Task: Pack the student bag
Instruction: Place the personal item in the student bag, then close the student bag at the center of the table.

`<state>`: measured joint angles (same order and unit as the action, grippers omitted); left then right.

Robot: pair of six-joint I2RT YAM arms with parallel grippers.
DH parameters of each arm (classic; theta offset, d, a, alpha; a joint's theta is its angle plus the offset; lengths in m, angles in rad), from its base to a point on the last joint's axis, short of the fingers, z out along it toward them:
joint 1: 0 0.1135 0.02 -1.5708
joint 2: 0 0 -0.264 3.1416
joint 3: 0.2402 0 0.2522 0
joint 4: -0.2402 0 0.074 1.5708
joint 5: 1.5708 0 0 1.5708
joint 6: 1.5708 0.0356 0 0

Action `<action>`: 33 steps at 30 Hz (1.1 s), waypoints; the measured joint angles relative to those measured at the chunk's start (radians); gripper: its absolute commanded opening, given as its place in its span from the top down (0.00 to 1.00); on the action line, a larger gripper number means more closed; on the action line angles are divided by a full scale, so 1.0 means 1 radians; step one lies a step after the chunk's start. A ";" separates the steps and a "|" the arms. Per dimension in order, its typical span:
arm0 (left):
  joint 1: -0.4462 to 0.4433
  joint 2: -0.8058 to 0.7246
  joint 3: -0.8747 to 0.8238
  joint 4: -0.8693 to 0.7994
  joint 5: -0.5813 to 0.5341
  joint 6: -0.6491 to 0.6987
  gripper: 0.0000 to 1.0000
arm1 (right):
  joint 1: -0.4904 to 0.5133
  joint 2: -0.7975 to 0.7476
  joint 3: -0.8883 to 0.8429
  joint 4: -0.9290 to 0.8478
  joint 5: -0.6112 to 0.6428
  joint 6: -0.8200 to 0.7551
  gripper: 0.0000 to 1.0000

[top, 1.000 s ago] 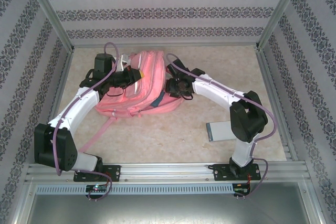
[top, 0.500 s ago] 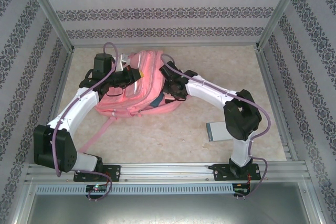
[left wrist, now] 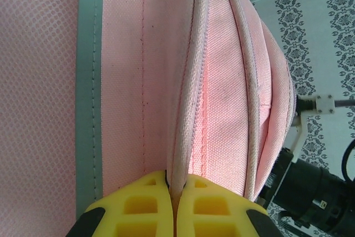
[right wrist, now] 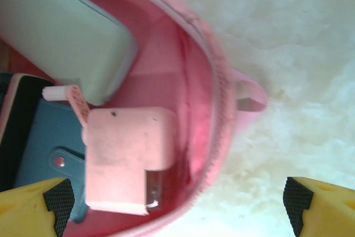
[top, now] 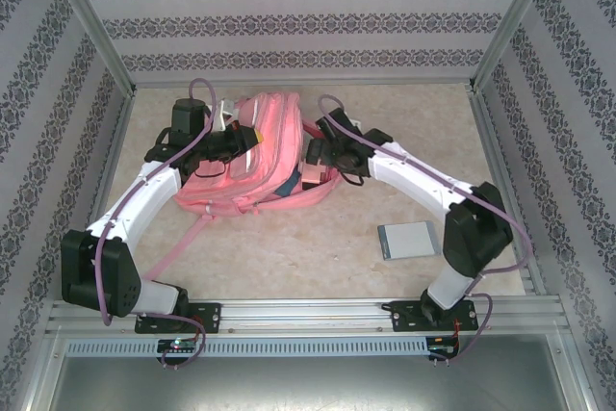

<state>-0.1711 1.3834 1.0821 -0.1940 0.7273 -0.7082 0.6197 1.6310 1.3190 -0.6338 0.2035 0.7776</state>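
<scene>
The pink student bag (top: pixel 258 159) lies on the table's left-centre with its mouth facing right. My left gripper (top: pixel 246 140) is shut on the bag's upper zip edge (left wrist: pixel 186 109), its yellow fingers (left wrist: pixel 138 206) pinching the piped seam. Over the bag's mouth hovers my right gripper (top: pixel 316 155), open, with nothing between its fingertips (right wrist: pixel 177 209). Inside the bag (right wrist: pixel 213 81) I see a pale grey-green flat item (right wrist: pixel 61 31), a blue item (right wrist: pixel 39 148) and a square pinkish block (right wrist: pixel 125 154).
A grey flat book (top: pixel 406 239) lies on the table at the right, near my right arm's elbow (top: pixel 474 228). A pink strap (top: pixel 178 252) trails from the bag toward the near left. Patterned walls enclose the table on three sides.
My right arm's elbow has swung to the right, uncovering the grey book. Its gripper stays at the bag's mouth. The left arm has not moved.
</scene>
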 measured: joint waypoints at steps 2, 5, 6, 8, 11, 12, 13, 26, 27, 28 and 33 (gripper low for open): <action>0.000 0.000 0.000 0.000 -0.003 0.000 1.00 | -0.017 -0.061 -0.064 -0.013 0.003 0.001 0.02; 0.000 -0.001 0.000 0.000 -0.003 0.000 1.00 | -0.054 -0.169 -0.185 -0.037 0.009 0.011 0.02; 0.000 -0.001 0.000 -0.001 -0.004 0.000 1.00 | -0.069 -0.209 -0.232 -0.043 0.010 0.017 0.02; 0.000 -0.001 0.000 -0.002 -0.005 0.002 1.00 | -0.098 -0.284 -0.324 -0.056 0.008 0.034 0.02; 0.000 -0.001 0.005 -0.018 -0.013 0.016 0.92 | -0.132 -0.381 -0.455 -0.073 -0.006 0.052 0.02; 0.000 -0.001 0.011 -0.032 -0.018 0.023 0.86 | -0.136 -0.410 -0.497 -0.082 -0.014 0.058 0.02; 0.000 0.000 0.018 -0.045 -0.024 0.032 0.83 | -0.136 -0.435 -0.531 -0.088 -0.024 0.065 0.02; -0.003 -0.108 0.029 -0.195 -0.130 0.071 0.51 | -0.079 -0.534 -0.800 0.019 -0.212 0.196 0.09; -0.006 -0.122 0.022 -0.197 -0.135 0.068 0.51 | -0.071 -0.521 -0.797 0.042 -0.216 0.205 0.09; -0.012 -0.136 0.016 -0.202 -0.141 0.063 0.51 | -0.059 -0.505 -0.791 0.070 -0.224 0.216 0.09; -0.059 -0.184 -0.037 -0.203 -0.175 0.031 0.51 | 0.007 -0.385 -0.739 0.257 -0.298 0.257 0.08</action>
<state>-0.2298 1.1992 1.0447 -0.3973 0.5518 -0.6773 0.6266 1.2465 0.5800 -0.3771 -0.0948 1.0351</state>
